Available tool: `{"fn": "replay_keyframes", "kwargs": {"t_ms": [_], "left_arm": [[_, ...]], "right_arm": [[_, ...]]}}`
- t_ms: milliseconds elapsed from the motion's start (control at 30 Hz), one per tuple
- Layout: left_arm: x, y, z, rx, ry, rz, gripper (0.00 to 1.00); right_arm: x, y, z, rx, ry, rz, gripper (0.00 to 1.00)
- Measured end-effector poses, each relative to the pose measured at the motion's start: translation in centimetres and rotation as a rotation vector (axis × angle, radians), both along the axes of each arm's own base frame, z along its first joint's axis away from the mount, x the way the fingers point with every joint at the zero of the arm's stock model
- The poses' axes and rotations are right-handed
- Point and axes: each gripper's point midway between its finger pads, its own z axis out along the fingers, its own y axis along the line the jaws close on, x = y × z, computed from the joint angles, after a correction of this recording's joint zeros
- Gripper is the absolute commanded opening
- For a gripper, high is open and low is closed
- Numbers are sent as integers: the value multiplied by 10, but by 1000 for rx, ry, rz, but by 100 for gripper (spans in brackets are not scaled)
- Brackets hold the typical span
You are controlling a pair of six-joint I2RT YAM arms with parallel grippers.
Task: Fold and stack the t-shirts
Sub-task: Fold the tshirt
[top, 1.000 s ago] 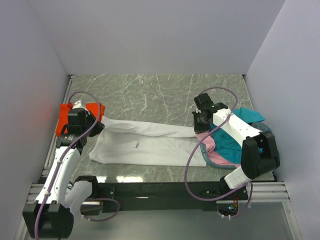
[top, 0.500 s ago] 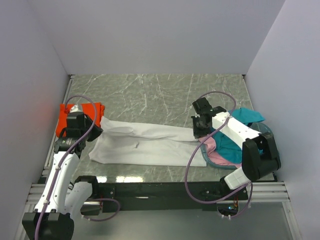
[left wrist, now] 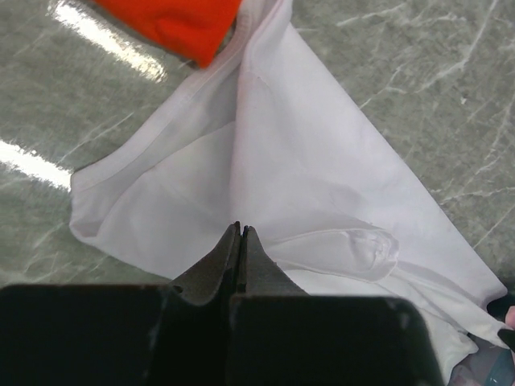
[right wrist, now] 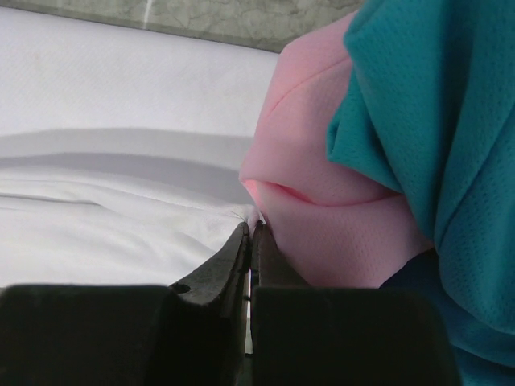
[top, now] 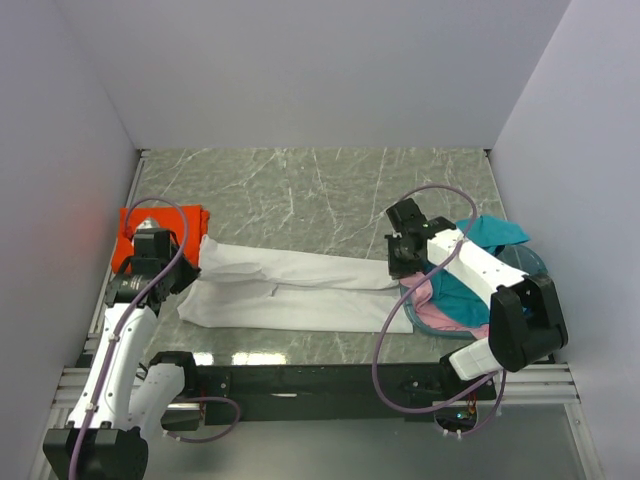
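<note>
The grey marbled desk [top: 320, 180] carried everything. Across its near half lay the white t-shirt [top: 300, 295], its long axis running left to right, roughly parallel to the near edge. The far edge was drawn into a straight band between the two arms, probably to pull the cloth flat and smooth before a fold. Which end was collar and which was hem could not be told.

At the right, the translucent teal basket [top: 532, 262] held the teal t-shirt [top: 470, 290] and the pink t-shirt [top: 440, 312], apparently waiting their turn. Both spilled over the rim beside the white cloth. At the far left the orange t-shirt [top: 126, 245] lay folded, its corner touching the white one's edge.

The left end effector [left wrist: 240, 232] was closed, its tips raised at the white shirt's left end and seemingly pinching it. The right end effector [right wrist: 251, 229] was likewise closed, nipping white cloth right beside the pink fold.
</note>
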Motion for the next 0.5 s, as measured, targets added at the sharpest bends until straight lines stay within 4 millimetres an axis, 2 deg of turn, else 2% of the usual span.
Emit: {"fn": "replay_keyframes", "kwargs": {"t_ms": [33,67,100,133,200,233,333,433,500], "left_arm": [[-2,1,-1,2,10,9,5],[-4,2,-2,5,20,14,14],[-6,3,-2,8,27,18,34],[-9,4,-3,11,37,25,43],[-16,4,-2,5,49,33,55],[-18,4,1,0,47,38,55],[-22,3,15,-10,14,42,57],[-17,0,32,-24,-39,35,59],[-10,-3,37,-36,-59,25,59]], "right_arm": [[0,-1,-1,-3,1,-4,6],[-1,-1,-2,-5,3,-8,14],[-3,-1,-2,-5,6,-12,23],[-4,-1,-3,-5,7,-12,42],[-4,0,0,0,-1,-11,50],[-5,1,2,-2,-6,-5,54],[-8,1,9,1,-20,0,56],[-7,2,16,-4,-34,6,56],[-4,5,21,0,-48,12,56]]}}
